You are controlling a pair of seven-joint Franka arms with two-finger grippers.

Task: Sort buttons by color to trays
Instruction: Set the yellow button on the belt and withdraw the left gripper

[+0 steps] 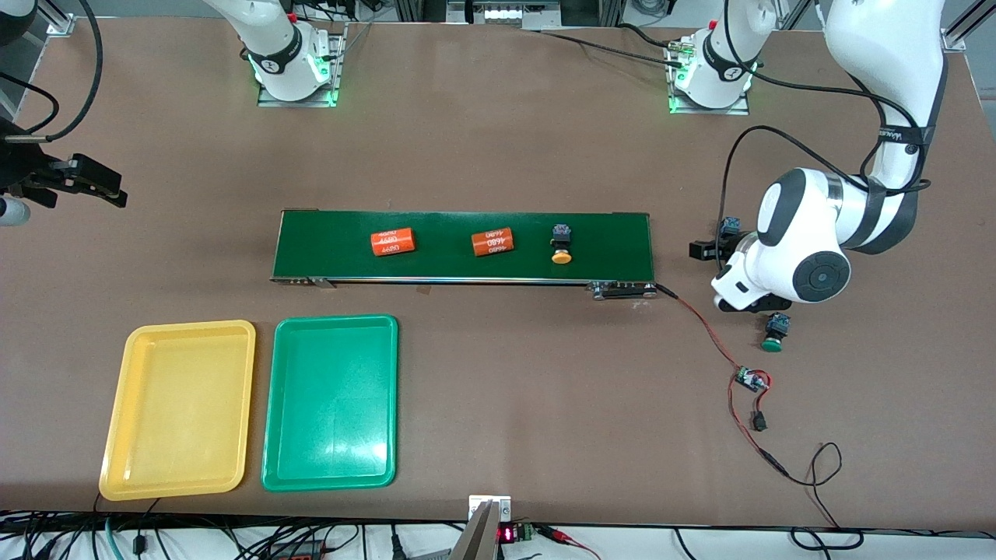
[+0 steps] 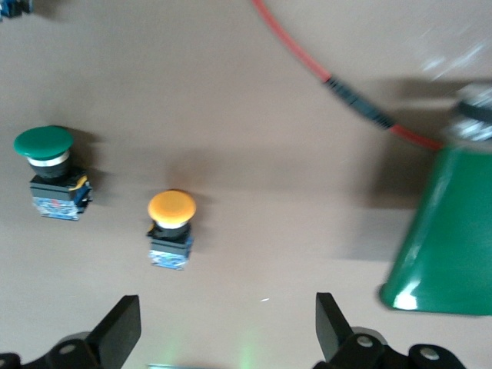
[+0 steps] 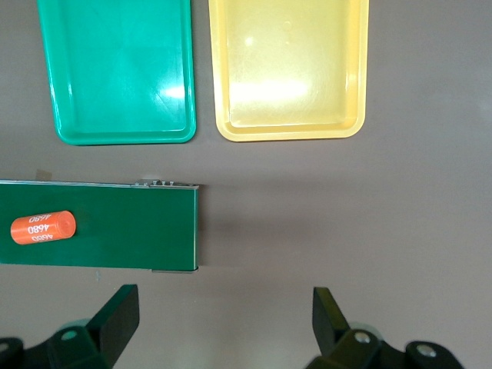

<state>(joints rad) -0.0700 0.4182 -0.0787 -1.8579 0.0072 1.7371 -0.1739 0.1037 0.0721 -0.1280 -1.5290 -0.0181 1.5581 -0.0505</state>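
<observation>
The buttons, one yellow-orange [image 2: 171, 227] and one green [image 2: 48, 173], are lying on the worktop [image 2: 254, 154] just past the left gripper's [image 2: 228, 327] spread fingers [image 2: 123, 327], untouched, near the conveyor's [image 2: 446, 238] end. The right gripper [image 3: 225, 323] is waiting, fingers spread.

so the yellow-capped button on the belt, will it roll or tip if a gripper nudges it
The yellow-capped button already lies on its side on the conveyor belt, so tipping seems unlikely. Its round cap is wider than its blocky body, so a nudge would probably swing it in an arc rather than roll it straight. It looks like rigid plastic, likely light, and may skid.
</observation>
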